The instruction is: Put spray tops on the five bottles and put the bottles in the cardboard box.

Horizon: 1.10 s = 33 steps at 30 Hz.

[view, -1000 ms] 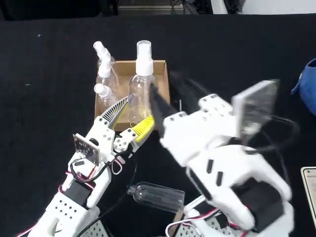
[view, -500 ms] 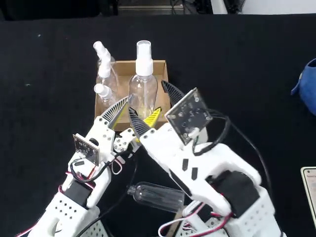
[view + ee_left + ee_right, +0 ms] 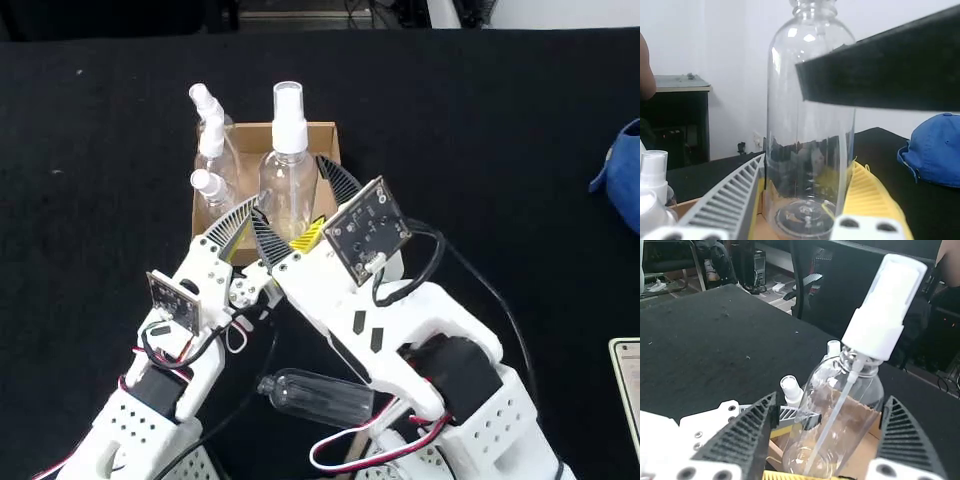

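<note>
A clear bottle (image 3: 288, 178) with a white spray top (image 3: 289, 104) is held upright above the cardboard box (image 3: 326, 136). My left gripper (image 3: 290, 212) is shut on its base, grey finger on one side and yellow finger on the other, as the left wrist view shows around the bottle (image 3: 810, 100). My right gripper (image 3: 287, 187) is open, its black fingers straddling the same bottle (image 3: 840, 410) below the spray top (image 3: 882, 315) without touching it. Three more topped bottles (image 3: 211, 135) stand in the box's left part. A topless clear bottle (image 3: 318, 397) lies on the table between the arm bases.
A blue cap (image 3: 624, 172) lies at the table's right edge, and a card (image 3: 626, 372) sits near the front right corner. Black tabletop spreads left of and behind the box. Both arms crowd the box's front side.
The right arm swung in from the right and set its open fingers either side of the bottle. The left arm kept still; the bottle's top shifted slightly left.
</note>
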Available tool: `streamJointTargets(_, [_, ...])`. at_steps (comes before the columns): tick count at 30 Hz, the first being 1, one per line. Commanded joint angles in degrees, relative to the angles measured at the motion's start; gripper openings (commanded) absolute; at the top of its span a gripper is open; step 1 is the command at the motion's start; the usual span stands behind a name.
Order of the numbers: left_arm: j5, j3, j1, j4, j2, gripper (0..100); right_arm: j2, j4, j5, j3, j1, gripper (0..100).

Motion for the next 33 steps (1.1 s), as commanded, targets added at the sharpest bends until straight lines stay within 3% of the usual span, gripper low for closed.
streamJointTargets(1, [-0.5,1.4,0.7,-0.2,-0.7,6,-0.8,-2.1,0.3,-0.4,-0.9,29.0])
streamJointTargets(6, [-0.3,1.4,0.6,0.3,-0.2,17,-0.7,-2.5,0.4,-0.4,-0.9,29.0])
streamJointTargets(11, [-0.2,1.4,-0.1,0.3,-0.2,12,-0.8,-6.2,0.6,2.9,-0.9,27.9])
streamJointTargets(16, [-0.5,1.4,-1.2,0.3,-0.5,6,-0.8,-6.9,0.3,3.9,-0.9,0.3])
streamJointTargets(18, [-0.5,1.4,-0.8,0.3,-0.5,7,-0.9,-6.3,0.5,3.6,-0.9,5.6])
streamJointTargets(21, [-0.5,1.4,-0.7,0.3,-0.5,6,-2.9,-4.3,0.7,2.2,0.8,1.0])
streamJointTargets(27, [-0.5,1.4,-0.7,0.3,-0.6,6,-5.7,8.3,0.7,-8.0,7.0,5.1])
streamJointTargets(33, [-0.5,1.4,-0.7,0.3,-0.6,5,-5.8,11.1,0.3,-9.1,17.3,6.0])
